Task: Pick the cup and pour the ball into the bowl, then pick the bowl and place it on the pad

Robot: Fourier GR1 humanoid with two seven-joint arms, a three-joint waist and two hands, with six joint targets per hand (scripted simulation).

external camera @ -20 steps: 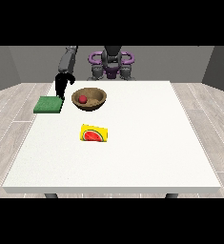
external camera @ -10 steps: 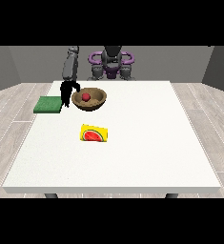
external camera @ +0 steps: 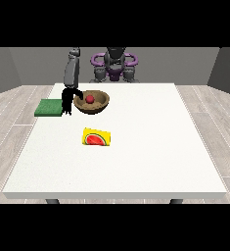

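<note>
While the red ball [external camera: 90,99] sits in the wooden bowl [external camera: 100,104] near the table's [external camera: 150,147] far left part, your hand at the view's left [external camera: 67,99] hangs just beside the bowl's left rim, between it and the green pad [external camera: 49,107]. You cannot tell how far its fingers are open or whether they touch the rim. A yellow card with a watermelon slice [external camera: 96,138] lies nearer the camera, apart from the bowl.
</note>
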